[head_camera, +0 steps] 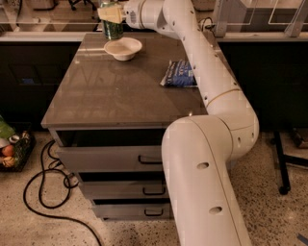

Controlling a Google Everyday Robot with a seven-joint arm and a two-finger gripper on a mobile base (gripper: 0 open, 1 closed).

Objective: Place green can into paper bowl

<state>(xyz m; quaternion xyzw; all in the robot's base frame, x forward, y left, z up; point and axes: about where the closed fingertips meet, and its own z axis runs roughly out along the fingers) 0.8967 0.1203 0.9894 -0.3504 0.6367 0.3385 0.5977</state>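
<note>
White and thick-jointed, the arm (211, 81) is reaching from the lower right of the camera view across the table (110, 91) towards its far left corner. The table, a grey-brown top over a stack of drawers, is carrying only two loose things. A dark blue snack bag (179, 74) is lying near the right edge, well apart from the work, and the paper bowl (123, 48) is sitting upright and empty near the far edge.

The green can (112, 30) is hanging upright just behind and to the left of the bowl. Its base seems to be riding clear of the table, though the angle is making that hard to confirm. The gripper (111, 14) is sitting at the very top of the view, just to the right of the can, and its fingers are clamping the can's upper part.

Judging by this, the pick is done and the carry is nearly finished. What is remaining is to bring the can over the bowl's middle, lower it inside the rim and let go.

The bag is showing pale print that is not reading as words. The can's label is showing only a green pattern, with no brand legible.
</note>
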